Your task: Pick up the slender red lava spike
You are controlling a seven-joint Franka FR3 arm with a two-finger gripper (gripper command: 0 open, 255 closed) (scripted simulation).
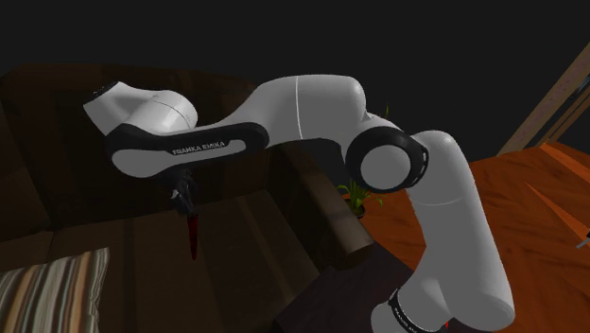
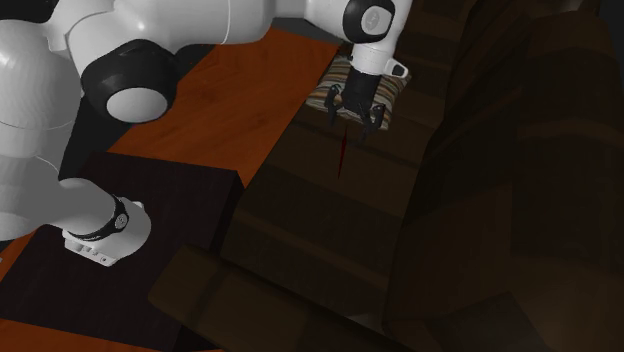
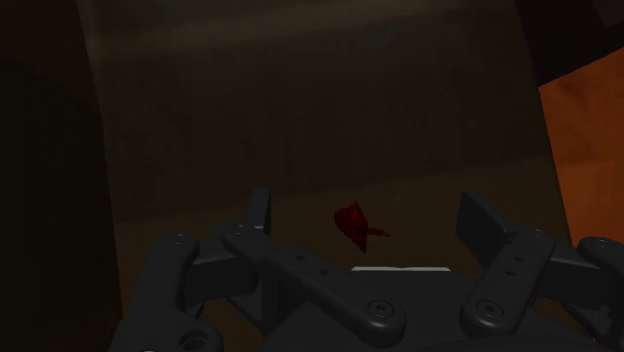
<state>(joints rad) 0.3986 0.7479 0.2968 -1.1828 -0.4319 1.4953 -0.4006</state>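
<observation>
One arm, one spike, and a very dim couch.

Shoulder view, starting at the far left: a striped cushion sits on the seat of the dark brown sofa. Around 2 o'clock from the cushion, the black gripper hangs pointing down off the white arm. The slender red spike is right under it at 6 o'clock, standing pretty much upright over the seat. Can't tell if its lower tip touches the seat. Further right there's a small green plant past the sofa's armrest, then orange wood floor.

Second exterior view, same order: the dark box stand with the arm's base on it, a strip of floor, then the sofa. The gripper hovers in front of the striped cushion, and the spike is a thin red sliver at roughly 7 o'clock just below the fingertips.

Wrist view: one black finger, then the spike seen end-on, then the other finger. The fingers are spread wide and neither touches the spike, so nothing's gripped.
</observation>
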